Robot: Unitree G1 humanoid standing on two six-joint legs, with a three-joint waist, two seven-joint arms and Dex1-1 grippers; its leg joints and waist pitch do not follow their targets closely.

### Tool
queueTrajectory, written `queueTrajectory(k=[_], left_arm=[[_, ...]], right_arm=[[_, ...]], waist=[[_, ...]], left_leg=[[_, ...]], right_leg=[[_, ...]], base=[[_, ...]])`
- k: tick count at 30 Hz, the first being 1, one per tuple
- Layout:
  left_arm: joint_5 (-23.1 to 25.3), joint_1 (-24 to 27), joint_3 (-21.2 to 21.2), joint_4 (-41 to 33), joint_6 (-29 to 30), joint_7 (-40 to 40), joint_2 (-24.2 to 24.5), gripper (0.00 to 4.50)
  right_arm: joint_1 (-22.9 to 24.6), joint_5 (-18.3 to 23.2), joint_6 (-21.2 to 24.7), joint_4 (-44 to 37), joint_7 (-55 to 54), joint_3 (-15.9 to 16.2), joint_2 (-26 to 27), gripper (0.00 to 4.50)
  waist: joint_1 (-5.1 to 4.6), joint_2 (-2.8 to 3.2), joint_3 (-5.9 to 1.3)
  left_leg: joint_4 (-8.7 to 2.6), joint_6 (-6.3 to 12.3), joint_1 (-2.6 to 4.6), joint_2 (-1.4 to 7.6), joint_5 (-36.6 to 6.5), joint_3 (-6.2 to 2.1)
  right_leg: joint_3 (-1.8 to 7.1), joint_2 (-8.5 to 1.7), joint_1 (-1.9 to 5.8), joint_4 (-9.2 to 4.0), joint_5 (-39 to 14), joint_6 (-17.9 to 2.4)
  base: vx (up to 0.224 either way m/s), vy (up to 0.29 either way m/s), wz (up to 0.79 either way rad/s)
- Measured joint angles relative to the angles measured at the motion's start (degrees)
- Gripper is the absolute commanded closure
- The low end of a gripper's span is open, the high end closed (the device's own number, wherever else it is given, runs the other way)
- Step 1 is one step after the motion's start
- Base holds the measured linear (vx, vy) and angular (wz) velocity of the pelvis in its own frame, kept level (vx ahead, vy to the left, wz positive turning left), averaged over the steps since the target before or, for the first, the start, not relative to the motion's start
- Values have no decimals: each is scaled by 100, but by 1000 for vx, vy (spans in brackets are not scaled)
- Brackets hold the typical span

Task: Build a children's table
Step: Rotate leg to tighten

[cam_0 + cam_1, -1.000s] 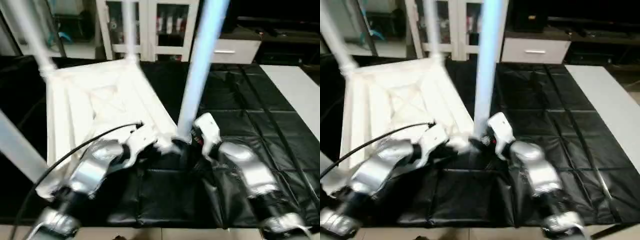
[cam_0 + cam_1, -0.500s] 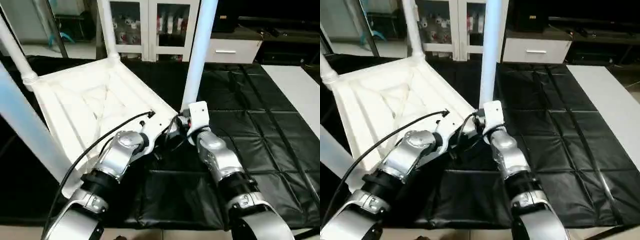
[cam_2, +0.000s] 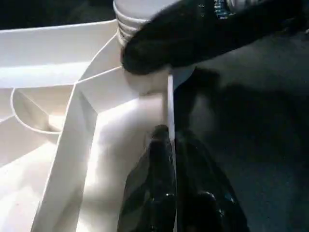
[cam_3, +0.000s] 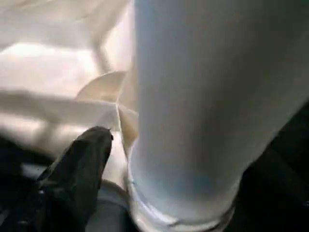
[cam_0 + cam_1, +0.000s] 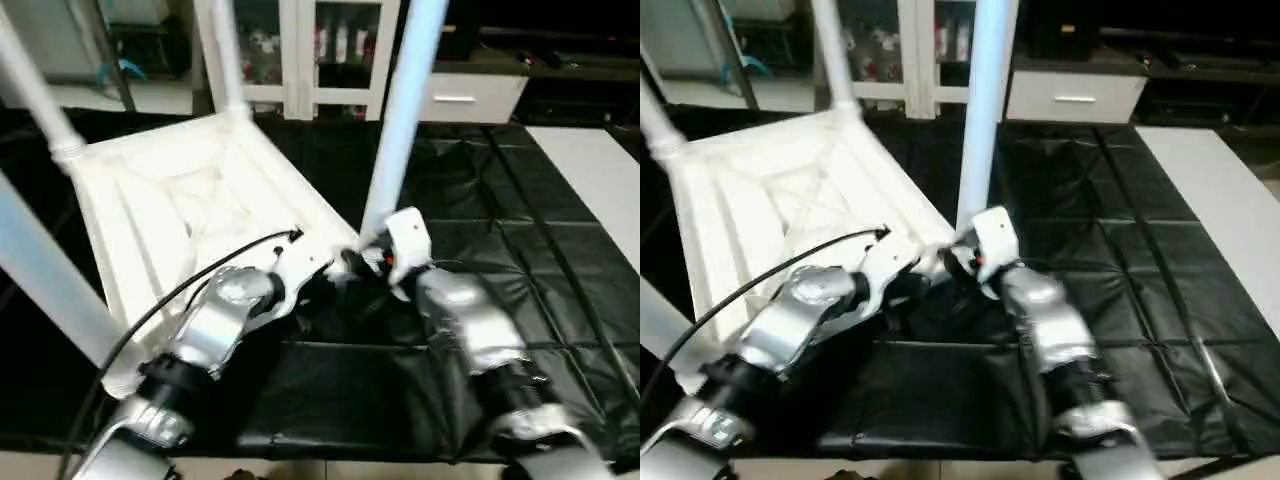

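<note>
The tabletop lies underside up on the black mat of the worktop, legs standing from its corner sockets. Both end effectors meet at the near right corner, where one leg rises. The left end effector is closed on the tabletop's thin rim – one finger on each side (seen from its wrist). The right end effector sits at the leg's base; one black finger lies beside the leg – how wide it stands I cannot tell.
</note>
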Motion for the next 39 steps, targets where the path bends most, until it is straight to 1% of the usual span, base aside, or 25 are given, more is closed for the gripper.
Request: queueTrajectory(k=[2, 5, 9, 12, 15, 20, 21, 23, 25, 29, 30, 31, 32, 34, 35, 36, 39], left_arm=[[-97, 133, -63, -277, -10, -338, 199, 450], [-148, 244, -136, -551, 24, -611, 430, 450], [-165, 296, -159, -675, 58, -704, 475, 450], [-180, 346, -160, -807, 106, -716, 507, 450], [-237, 397, -173, -933, 186, -776, 577, 450], [-259, 477, -200, -1097, 265, -844, 673, 450], [-264, 484, -205, -1101, 264, -848, 676, 450], [-265, 484, -209, -1101, 264, -848, 678, 450], [-264, 484, -211, -1101, 265, -848, 679, 450], [-268, 484, -220, -1102, 275, -849, 687, 450], [-271, 484, -220, -1104, 279, -849, 688, 450], [-272, 484, -220, -1104, 280, -849, 688, 450], [-274, 488, -221, -1104, 282, -848, 689, 450], [-276, 491, -218, -1104, 294, -847, 693, 450], [-276, 491, -217, -1105, 302, -846, 693, 450], [-276, 491, -217, -1105, 305, -846, 693, 450], [-284, 491, -214, -1113, 329, -833, 667, 450]], right_arm=[[72, 45, 165, -275, 653, 138, -529, 47], [77, 98, 282, -461, 1301, 319, -892, 47], [67, 131, 324, -470, 1628, 337, -1042, 47], [-49, 135, 394, -449, 1899, 406, -1183, 47], [-117, 209, 575, -452, 2147, 459, -1301, 47], [-132, 237, 672, -455, 2368, 505, -1348, 47], [-132, 237, 680, -455, 2382, 507, -1348, 62], [-132, 239, 687, -455, 2391, 511, -1346, 62], [-132, 242, 686, -455, 2396, 517, -1333, 90], [-131, 257, 685, -453, 2445, 529, -1317, 107], [-131, 259, 685, -453, 2448, 531, -1317, 130], [-131, 260, 685, -453, 2449, 531, -1316, 130], [-131, 262, 671, -454, 2449, 530, -1309, 142], [-131, 261, 641, -454, 2449, 529, -1283, 147], [-131, 254, 631, -451, 2448, 529, -1275, 163], [-131, 254, 628, -450, 2447, 529, -1274, 163], [-124, 255, 590, -412, 2416, 505, -1198, 176]], waist=[[58, -21, 13], [58, -31, 19], [52, -36, 22], [55, -36, 22], [64, -38, 23], [74, -38, 23], [74, -38, 23], [76, -38, 23], [76, -38, 23], [72, -39, 24], [71, -39, 24], [70, -39, 24], [67, -39, 24], [52, -39, 23], [48, -39, 23], [47, -39, 23], [38, -61, 28]], left_leg=[[2, 1, -8, 0, -1, 0], [10, 7, -17, -2, -4, 2], [14, 10, -30, -1, -5, 2], [20, 19, -48, 0, 1, 2], [23, 39, -56, 0, 10, 2], [26, 37, -55, 1, 10, 2], [28, 37, -55, 1, 10, 2], [33, 36, -55, 1, 9, 2], [36, 36, -55, 1, 9, 2], [38, 36, -55, 1, 9, 2], [39, 37, -55, 2, 10, 2], [40, 37, -55, 2, 10, 2], [41, 37, -55, 2, 10, 2], [44, 37, -54, 3, 10, 2], [47, 37, -54, 3, 10, 2], [48, 37, -54, 3, 10, 2], [54, 36, -52, 6, 10, 2]], right_leg=[[0, 0, -4, -5, 0, 0], [4, -2, -9, -5, 2, -2], [4, -2, -23, 1, 2, -2], [3, -2, -41, 7, 2, -3], [4, -2, -49, 10, 2, -3], [4, -2, -50, 15, 2, -3], [4, -2, -50, 17, 2, -3], [4, -2, -50, 20, 3, -4], [6, -2, -49, 21, 4, -6], [6, -2, -49, 24, 5, -6], [6, -2, -49, 25, 5, -6], [6, -2, -49, 25, 5, -6], [6, -2, -49, 27, 5, -6], [5, -2, -49, 30, 5, -6], [6, -1, -49, 33, 5, -6], [6, -2, -49, 34, 5, -6], [6, -1, -50, 45, 5, -6]], base=[[0, 0, 0], [0, 0, 0], [0, 0, 0], [0, 0, 0], [0, 0, 0], [0, 0, 0], [0, 0, 0], [0, 0, 0], [0, 0, 0], [0, 0, 0], [0, 0, 0], [0, 0, 0], [0, 0, 0], [0, 0, 0], [0, 0, 0], [0, 0, 0], [0, 0, 0]])
